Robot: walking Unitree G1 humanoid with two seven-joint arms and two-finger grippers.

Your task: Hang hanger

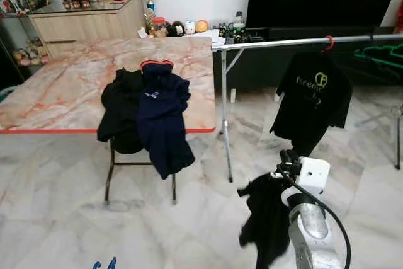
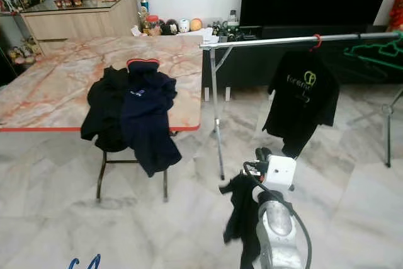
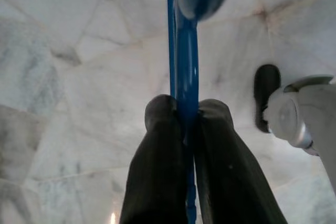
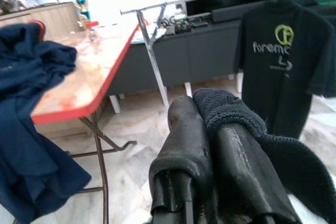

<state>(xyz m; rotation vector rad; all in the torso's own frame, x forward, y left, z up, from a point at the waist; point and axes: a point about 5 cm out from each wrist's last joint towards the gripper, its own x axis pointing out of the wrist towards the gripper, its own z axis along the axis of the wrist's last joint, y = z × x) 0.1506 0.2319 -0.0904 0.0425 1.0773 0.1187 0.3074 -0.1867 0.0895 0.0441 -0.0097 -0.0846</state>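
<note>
Left hand pinches a blue plastic hanger; right hand clamps a black garment; silver rail well apart, hanging pending.

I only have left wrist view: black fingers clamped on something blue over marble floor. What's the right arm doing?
Observer: The right gripper is shut on a black garment that dangles from it above the floor.
Operator: Is there a rail to hang on?
Observer: Yes, a silver clothes rail stands ahead on the robot's right, beside the marble-top table.
Operator: Anything on it already?
Observer: One black printed T-shirt on a red hanger.
Operator: More clothes waiting?
Observer: A navy garment and a black garment beside it are draped over the table's front edge.
</note>
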